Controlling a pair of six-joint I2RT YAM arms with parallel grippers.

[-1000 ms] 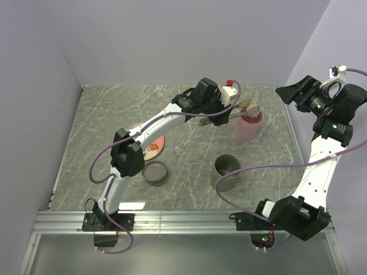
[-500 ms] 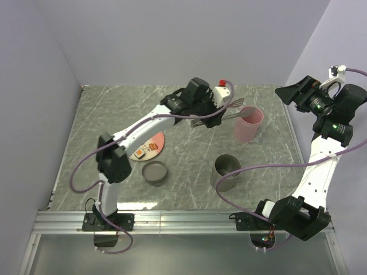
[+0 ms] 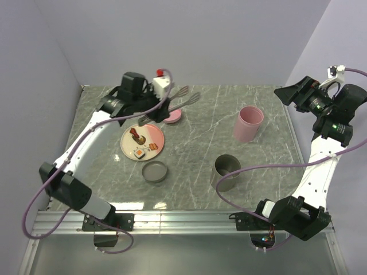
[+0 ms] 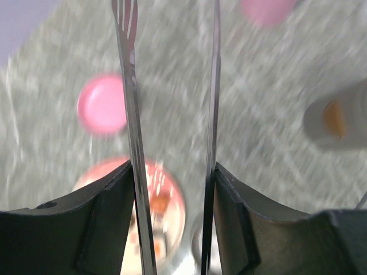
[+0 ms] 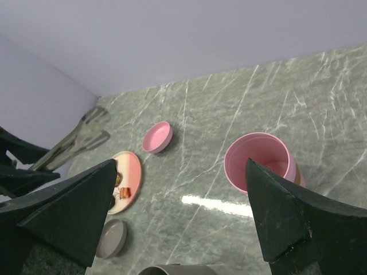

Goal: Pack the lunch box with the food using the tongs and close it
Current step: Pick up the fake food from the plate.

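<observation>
My left gripper holds the silver tongs, its jaws pressing both thin arms from outside. It is moving over the back left of the table, with the tong tips above the pink lid. The food, a dark brown lump and orange-and-white bits, lies on the pink-and-cream plate, below the tongs. Two open round containers stand to the right, one pink and one grey; I cannot tell which is the lunch box. My right gripper hangs open high at the far right, holding nothing.
A grey lid lies in front of the plate. In the right wrist view I see the pink container, pink lid, plate and grey lid. Walls close off the back and both sides.
My left arm has swung left from the pink container with the tongs in its grip, still moving above the plate and pink lid. The plate is now uncovered. The right arm has not moved.
</observation>
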